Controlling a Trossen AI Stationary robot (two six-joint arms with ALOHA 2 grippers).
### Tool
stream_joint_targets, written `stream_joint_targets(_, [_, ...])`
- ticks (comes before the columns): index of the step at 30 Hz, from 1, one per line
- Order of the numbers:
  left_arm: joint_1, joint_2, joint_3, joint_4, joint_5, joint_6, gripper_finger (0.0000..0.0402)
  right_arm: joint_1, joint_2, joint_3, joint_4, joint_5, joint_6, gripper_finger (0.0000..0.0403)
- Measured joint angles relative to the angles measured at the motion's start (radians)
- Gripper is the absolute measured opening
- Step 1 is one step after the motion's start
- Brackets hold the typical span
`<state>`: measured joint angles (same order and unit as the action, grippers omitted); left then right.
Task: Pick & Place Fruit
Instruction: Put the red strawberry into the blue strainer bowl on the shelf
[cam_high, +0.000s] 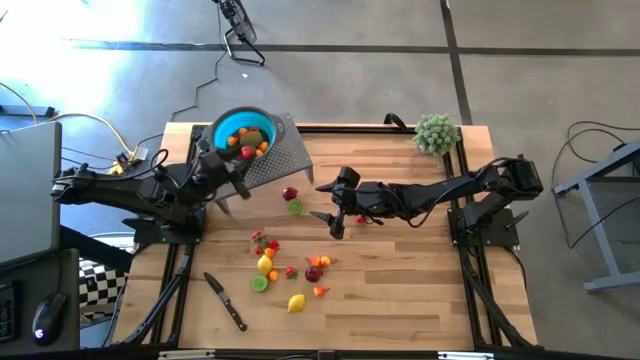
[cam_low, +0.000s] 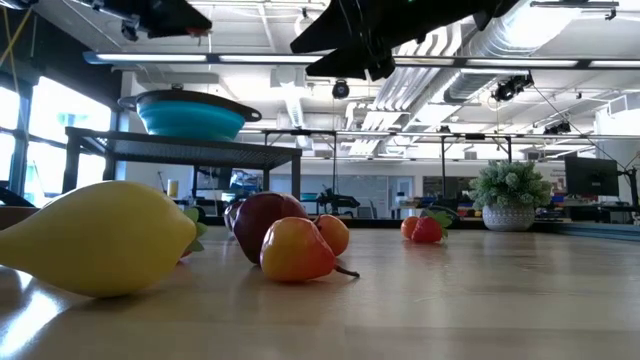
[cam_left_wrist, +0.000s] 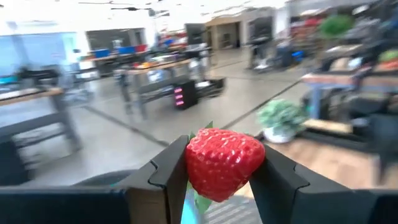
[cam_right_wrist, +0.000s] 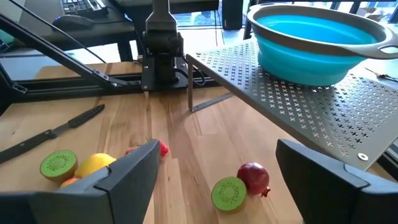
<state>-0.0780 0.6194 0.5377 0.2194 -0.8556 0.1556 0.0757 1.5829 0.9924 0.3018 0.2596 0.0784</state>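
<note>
Risk: strawberry (cam_left_wrist: 224, 163) sits high between pads, tip grip only; a jolt or early release near bowl (cam_high: 243, 131) rim could bounce it off the rack (cam_high: 285, 160).
L gripper (cam_left_wrist: 225, 177): jaws narrow, clamped on strawberry, beside bowl.
R gripper (cam_right_wrist: 217, 171): jaws wide, empty, above kiwi half (cam_right_wrist: 227, 193) and maroon fruit (cam_right_wrist: 254, 177).
Other fruit loose on table (cam_high: 400, 300).
</note>
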Motion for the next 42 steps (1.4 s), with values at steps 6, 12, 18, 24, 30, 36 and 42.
stream_joint_targets(6, [0.000, -0.002, 0.018, -0.047, -0.076, 0.031, 0.0141, 0.000, 0.000, 0.000, 0.000, 0.000, 0.008, 0.0313])
stream_joint_targets(12, [0.006, 0.039, 0.141, -0.265, -0.078, -0.010, 0.0141, 0.000, 0.000, 0.000, 0.022, 0.003, 0.008, 0.0313])
stream_joint_targets(18, [0.113, 0.077, 0.268, -0.529, -0.022, -0.126, 0.0141, 0.000, 0.000, 0.000, 0.031, 0.003, 0.009, 0.0313])
stream_joint_targets(24, [0.319, 0.113, 0.335, -0.708, 0.204, -0.242, 0.0141, 0.000, 0.000, 0.000, 0.031, 0.002, 0.032, 0.0313])
stream_joint_targets(30, [0.505, 0.135, 0.362, -0.762, 0.396, -0.279, 0.0141, 0.000, 0.000, 0.000, 0.031, 0.001, 0.032, 0.0313])
stream_joint_targets(36, [0.668, 0.181, 0.362, -0.808, 0.515, -0.292, 0.0141, 0.000, 0.000, 0.000, 0.030, 0.002, 0.031, 0.0313])
stream_joint_targets(42, [0.777, 0.231, 0.362, -0.813, 0.642, -0.295, 0.0141, 0.000, 0.000, 0.000, 0.030, 0.002, 0.031, 0.0313])
